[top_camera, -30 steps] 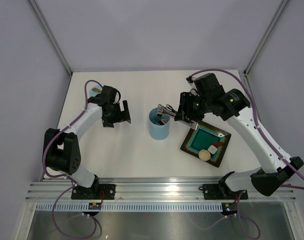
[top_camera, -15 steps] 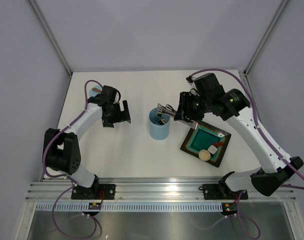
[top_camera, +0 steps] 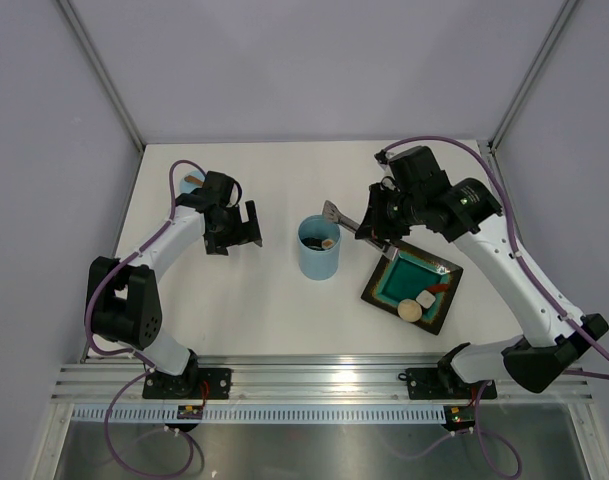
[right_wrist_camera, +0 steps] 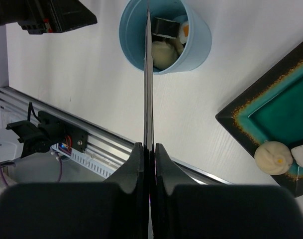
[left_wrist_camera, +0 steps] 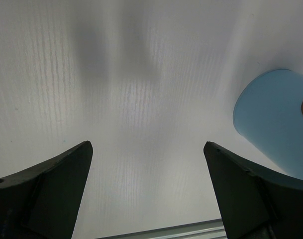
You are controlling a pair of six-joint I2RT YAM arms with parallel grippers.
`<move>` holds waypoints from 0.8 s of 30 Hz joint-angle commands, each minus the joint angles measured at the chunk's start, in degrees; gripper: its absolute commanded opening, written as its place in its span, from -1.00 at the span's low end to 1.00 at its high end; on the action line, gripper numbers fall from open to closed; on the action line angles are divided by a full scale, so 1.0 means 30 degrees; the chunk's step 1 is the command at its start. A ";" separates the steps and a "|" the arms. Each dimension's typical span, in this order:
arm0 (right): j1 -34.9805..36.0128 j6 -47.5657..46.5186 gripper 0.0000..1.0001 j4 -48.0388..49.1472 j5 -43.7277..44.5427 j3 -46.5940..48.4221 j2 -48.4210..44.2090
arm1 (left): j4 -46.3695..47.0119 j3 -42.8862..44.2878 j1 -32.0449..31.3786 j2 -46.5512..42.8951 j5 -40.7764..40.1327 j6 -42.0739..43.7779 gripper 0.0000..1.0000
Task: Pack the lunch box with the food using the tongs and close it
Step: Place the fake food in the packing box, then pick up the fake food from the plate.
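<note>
The light blue lunch box (top_camera: 319,250) stands upright at mid-table, also seen from above in the right wrist view (right_wrist_camera: 193,50). Food lies inside it: a beige bun (right_wrist_camera: 162,54), a dark piece (right_wrist_camera: 163,26) and a white piece (right_wrist_camera: 183,30). My right gripper (top_camera: 370,226) (right_wrist_camera: 148,147) is shut on the silver tongs (top_camera: 337,213) (right_wrist_camera: 148,74). The tongs' arms are pressed together and their tip hangs over the box's rim. More food rests on the dark plate (top_camera: 392,290): a bun (top_camera: 411,310), a white piece (top_camera: 425,298) and a red piece (top_camera: 437,288). My left gripper (top_camera: 252,225) (left_wrist_camera: 148,144) is open and holds nothing, left of the box (left_wrist_camera: 273,124).
A small flat blue disc (top_camera: 191,185) lies at the back left, partly behind the left arm. The plate (right_wrist_camera: 270,107) sits right of the box, near the right arm. An aluminium rail (top_camera: 314,378) runs along the table's near edge.
The tongs have stayed at the lunch box. My right gripper has squeezed them fully together. The left arm has not moved.
</note>
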 commanded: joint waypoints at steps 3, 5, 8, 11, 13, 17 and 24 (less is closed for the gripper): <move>0.0174 0.0744 -0.95 0.0164 0.3315 -0.0072 -0.1548 | 0.0237 0.0283 0.0094 -0.0665 -0.0142 0.0028 0.98; 0.0174 0.1359 -0.95 -0.0768 0.5067 -0.0161 -0.1843 | 0.0208 0.0341 0.0065 -0.0665 -0.0200 0.0057 0.98; 0.0174 0.2442 -0.93 -0.2582 0.7324 -0.0512 -0.2487 | 0.0062 0.0517 0.0094 -0.0664 -0.0288 0.0145 0.98; 0.0174 0.3555 -0.90 -0.4930 0.8443 -0.1097 -0.2956 | -0.0055 0.0750 0.0094 -0.0636 -0.0434 0.0291 0.98; 0.0174 0.4257 -0.86 -0.6682 0.8506 -0.1770 -0.3308 | -0.0114 0.0897 0.0094 -0.0635 -0.0464 0.0321 0.98; 0.0174 0.5518 -0.75 -0.9209 0.8098 -0.2533 -0.4011 | -0.0056 0.0956 0.0094 -0.0519 -0.0493 0.0263 0.98; 0.0174 0.6458 -0.49 -0.9945 0.5608 -0.4607 -0.5416 | 0.0032 0.1073 0.0065 -0.0108 -0.0435 0.0262 0.98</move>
